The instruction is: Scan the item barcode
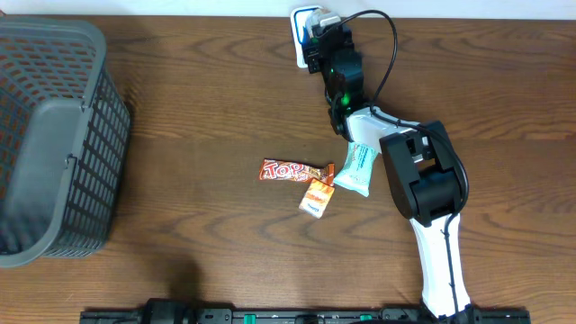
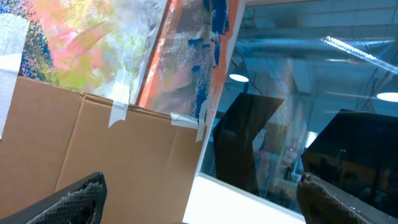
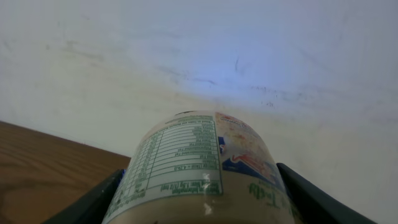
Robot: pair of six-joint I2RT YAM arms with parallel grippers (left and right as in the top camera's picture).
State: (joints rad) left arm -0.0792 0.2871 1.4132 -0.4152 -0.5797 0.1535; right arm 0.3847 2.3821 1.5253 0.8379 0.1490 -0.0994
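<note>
Two grippers: right gripper closed partway on the labelled cup, one finger on each flank, printed panel left uncovered between them, presumably to expose the barcode; left gripper spread wide, nothing between its fingers.

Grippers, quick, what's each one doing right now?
Left gripper: open, empty.
Right gripper: shut on the labelled container.

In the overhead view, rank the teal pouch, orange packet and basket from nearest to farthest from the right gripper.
From the right gripper, holding a cup:
1. Teal pouch, mid-table.
2. Orange packet, lower left of it.
3. Basket, far left edge.
</note>
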